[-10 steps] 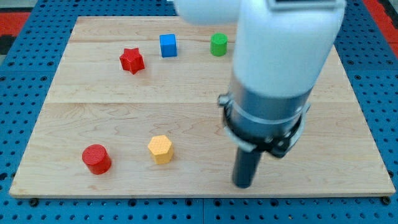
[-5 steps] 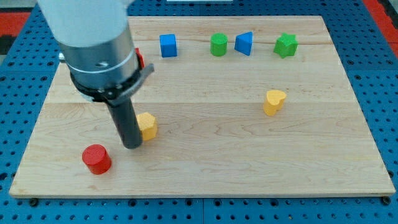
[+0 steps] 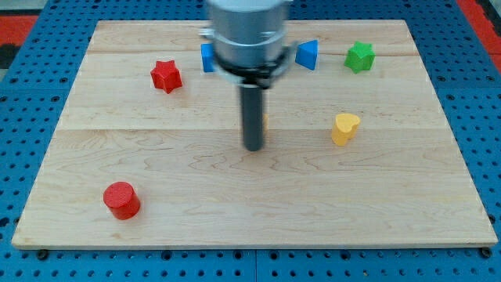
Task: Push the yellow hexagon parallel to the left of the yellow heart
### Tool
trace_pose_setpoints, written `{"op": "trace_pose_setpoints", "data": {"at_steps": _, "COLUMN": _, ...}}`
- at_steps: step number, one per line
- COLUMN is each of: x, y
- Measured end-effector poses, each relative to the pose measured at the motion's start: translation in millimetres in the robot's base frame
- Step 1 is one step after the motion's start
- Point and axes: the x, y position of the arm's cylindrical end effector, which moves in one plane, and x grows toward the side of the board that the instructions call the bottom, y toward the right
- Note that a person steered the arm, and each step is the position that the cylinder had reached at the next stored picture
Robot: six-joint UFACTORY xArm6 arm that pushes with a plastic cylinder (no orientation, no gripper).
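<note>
Your dark rod carries no jaws; my tip [image 3: 253,146] rests mid-board, hiding nearly all of the yellow hexagon block [image 3: 264,121], a sliver touching its right side. You'll find the yellow heart block [image 3: 344,128] well apart toward the view's right on the wooden board [image 3: 235,204].

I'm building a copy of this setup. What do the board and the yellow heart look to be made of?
The board looks like pale unfinished or lightly sealed wood: visible grain and plank seams, matte surface. The yellow heart looks like solid-coloured plastic or painted foam, smooth and uniformly yellow; the view cannot settle which. My tip rests on the board to the heart's left.
</note>
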Motion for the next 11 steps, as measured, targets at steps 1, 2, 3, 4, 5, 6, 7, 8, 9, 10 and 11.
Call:
{"op": "trace_pose_setpoints", "data": {"at_steps": 1, "x": -17.5, "y": -31.2}}
{"op": "trace_pose_setpoints", "data": {"at_steps": 2, "x": -27.7, "y": -59.0}}
{"op": "trace_pose_setpoints", "data": {"at_steps": 3, "x": -42.9, "y": -70.0}}
{"op": "trace_pose_setpoints", "data": {"at_steps": 4, "x": -77.3, "y": -66.7}}
{"op": "trace_pose_setpoints", "data": {"at_steps": 5, "x": -101.9, "y": -26.4}}
{"op": "trace_pose_setpoints", "data": {"at_steps": 6, "x": -120.5, "y": 33.9}}
{"op": "trace_pose_setpoints", "data": {"at_steps": 7, "x": -143.2, "y": 53.4}}
{"op": "trace_pose_setpoints", "data": {"at_steps": 8, "x": -173.5, "y": 70.6}}
{"op": "trace_pose_setpoints", "data": {"at_steps": 9, "x": -118.3, "y": 106.6}}
{"op": "trace_pose_setpoints", "data": {"at_steps": 10, "x": -109.1, "y": 163.1}}
{"op": "trace_pose_setpoints", "data": {"at_steps": 11, "x": -112.6, "y": 157.6}}
